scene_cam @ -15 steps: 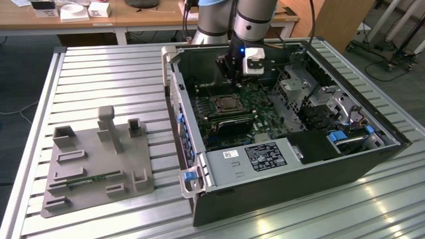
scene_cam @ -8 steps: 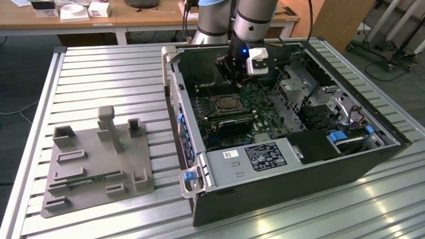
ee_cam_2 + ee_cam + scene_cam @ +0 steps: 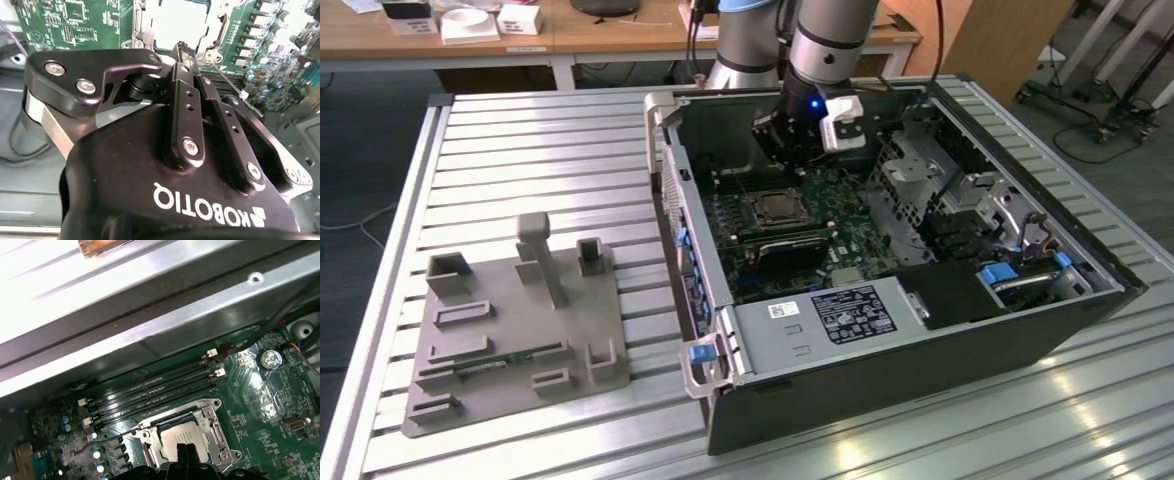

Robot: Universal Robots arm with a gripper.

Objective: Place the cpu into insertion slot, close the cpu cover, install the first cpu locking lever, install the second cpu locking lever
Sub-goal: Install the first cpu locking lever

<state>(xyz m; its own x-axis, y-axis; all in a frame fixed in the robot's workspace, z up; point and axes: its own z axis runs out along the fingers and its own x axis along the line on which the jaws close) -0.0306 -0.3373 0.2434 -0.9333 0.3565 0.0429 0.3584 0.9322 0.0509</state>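
a: where's the cpu (image 3: 172, 438) right now?

b: seated. you can see its pale metal top lying flat in the insertion slot (image 3: 778, 208), inside the open computer case (image 3: 921, 360). the case lies on its side on the slatted table (image 3: 547, 150), which turns the board face up so your arm can reach it from above.

a: and the cpu cover (image 3: 214, 432)?

b: down over the chip, as far as i can judge. the silvery frame sits flat around it and the metal top shows through the cut-out.

a: the levers?

b: one thin wire locking lever (image 3: 115, 438) juts out across the green board, away from the socket and near the memory slots (image 3: 150, 385). i'd call it unlatched. i can't tell about the other one.

a: what about my gripper?

b: your gripper (image 3: 179, 48) hangs just above the socket's edge with its fingers brought together, and i see nothing between them. my reading is that a narrow closed tip like that suits pushing a slim wire lever rather than grasping, but that's a judgement.

a: anything else on the table?

b: a grey fixture (image 3: 520, 330) sits toward the exterior view's left, well apart from the case. a green memory stick sits in it.
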